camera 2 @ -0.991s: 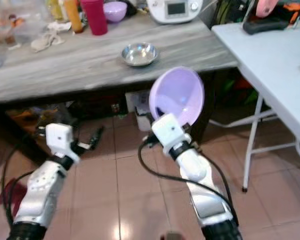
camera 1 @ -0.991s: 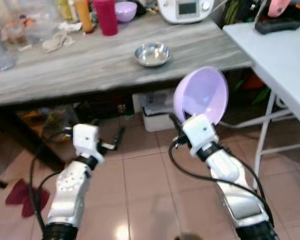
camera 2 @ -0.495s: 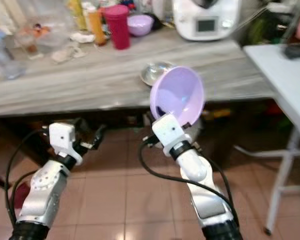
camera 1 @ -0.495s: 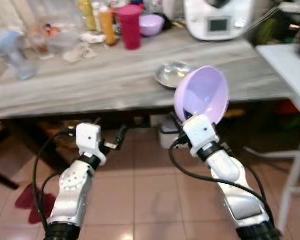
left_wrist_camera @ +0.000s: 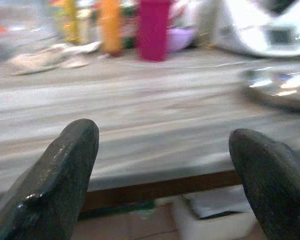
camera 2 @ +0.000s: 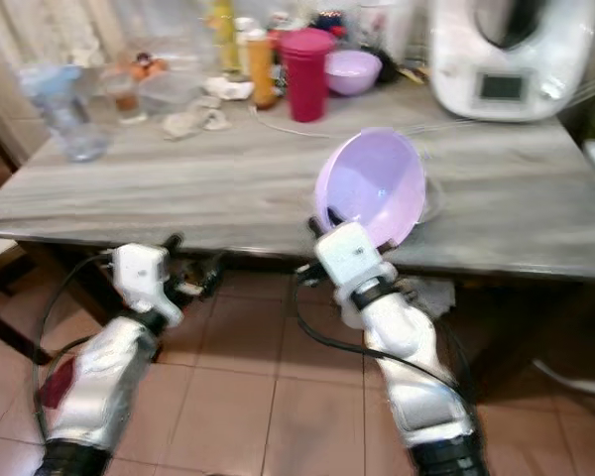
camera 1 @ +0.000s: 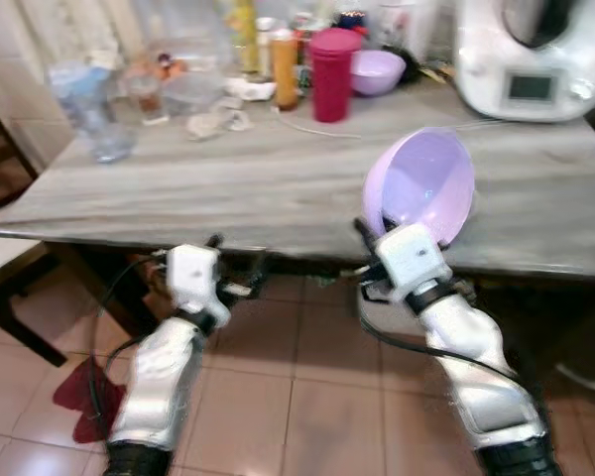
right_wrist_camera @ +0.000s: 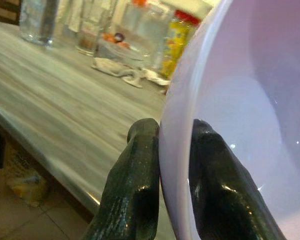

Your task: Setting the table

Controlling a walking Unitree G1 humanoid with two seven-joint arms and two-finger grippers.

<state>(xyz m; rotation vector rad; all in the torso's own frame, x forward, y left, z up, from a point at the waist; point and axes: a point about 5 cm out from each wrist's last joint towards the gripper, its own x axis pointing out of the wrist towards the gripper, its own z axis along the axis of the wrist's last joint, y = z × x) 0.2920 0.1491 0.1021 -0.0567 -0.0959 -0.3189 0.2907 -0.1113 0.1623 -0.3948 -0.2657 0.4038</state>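
My right gripper (camera 1: 375, 230) is shut on the rim of a lilac bowl (camera 1: 423, 186), held tilted on edge in front of the grey wooden table (camera 1: 228, 188). In the right wrist view both fingers (right_wrist_camera: 137, 170) pinch the bowl's rim (right_wrist_camera: 180, 150). My left gripper (camera 1: 240, 276) is open and empty, low by the table's front edge. The left wrist view looks between its fingertips (left_wrist_camera: 70, 150) along the tabletop to a steel bowl (left_wrist_camera: 277, 87). A second lilac bowl (camera 1: 379, 71) stands at the back of the table.
At the back of the table stand a red cup (camera 1: 333, 59), an orange bottle (camera 1: 284, 67), glasses (camera 1: 91, 107), a crumpled cloth (camera 1: 216, 121) and a white kitchen appliance (camera 1: 531, 55). A dark chair (camera 1: 5, 268) stands at the left. Tiled floor (camera 1: 297, 397) lies below.
The view has swung left and nearer to the table, so things have shifted right in the picture. The lilac bowl stays held in my right gripper. The left gripper remains open.
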